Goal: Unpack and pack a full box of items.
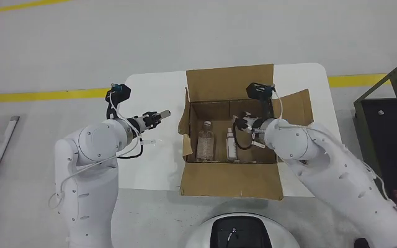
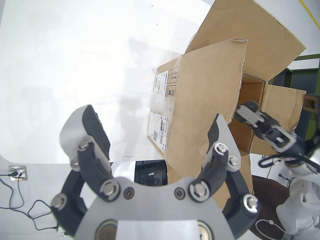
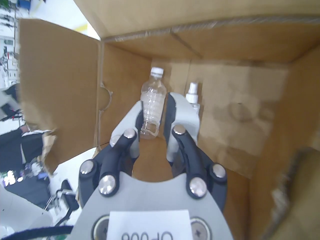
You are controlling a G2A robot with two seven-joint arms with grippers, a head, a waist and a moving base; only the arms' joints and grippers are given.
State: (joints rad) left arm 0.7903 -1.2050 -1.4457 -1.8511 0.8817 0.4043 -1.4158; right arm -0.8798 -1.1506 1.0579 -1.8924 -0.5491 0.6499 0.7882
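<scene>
Overhead, an open cardboard box (image 1: pixel 231 181) sits on the white bench (image 1: pixel 155 158). A clear plastic bottle (image 3: pixel 152 89) and a white spray bottle (image 3: pixel 192 94) lie side by side on its floor. The right claw (image 3: pixel 156 103), empty and parted by a narrow gap, hangs in the box's opening, pointed at the clear bottle. The left claw (image 2: pixel 152 118), spread wide and holding nothing, hovers over the bench beside the box's left flap.
</scene>
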